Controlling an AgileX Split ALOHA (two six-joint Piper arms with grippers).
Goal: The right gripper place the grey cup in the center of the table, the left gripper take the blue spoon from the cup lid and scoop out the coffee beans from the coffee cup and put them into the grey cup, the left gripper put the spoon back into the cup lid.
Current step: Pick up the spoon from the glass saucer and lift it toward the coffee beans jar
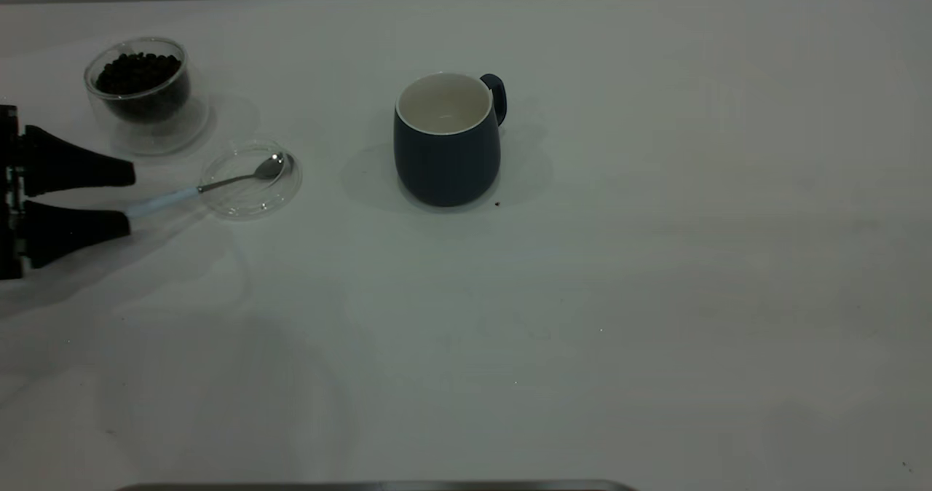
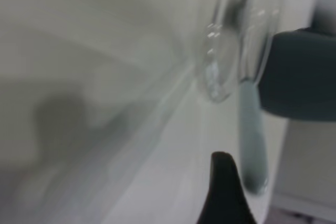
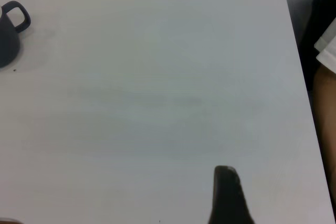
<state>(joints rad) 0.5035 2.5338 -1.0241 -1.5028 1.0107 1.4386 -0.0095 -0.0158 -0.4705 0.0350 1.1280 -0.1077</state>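
Note:
The grey cup [image 1: 448,141] stands upright in the middle of the table [image 1: 655,258], white inside, handle toward the far right. At the far left the coffee cup [image 1: 142,94] holds coffee beans [image 1: 138,72]. Beside it the cup lid [image 1: 251,178] lies flat, and the blue spoon [image 1: 218,183] rests with its bowl in the lid and its handle pointing left. My left gripper [image 1: 131,198] is open at the left edge, its tips either side of the handle's end. In the left wrist view the spoon handle [image 2: 252,140] lies next to one finger [image 2: 223,192]. One right gripper finger [image 3: 226,192] hangs over bare table, far from the cup [image 3: 8,35].
A small dark speck [image 1: 497,203] lies by the grey cup's base. A person's sleeve and arm [image 3: 325,66] show past the table's edge in the right wrist view. The right arm is outside the exterior view.

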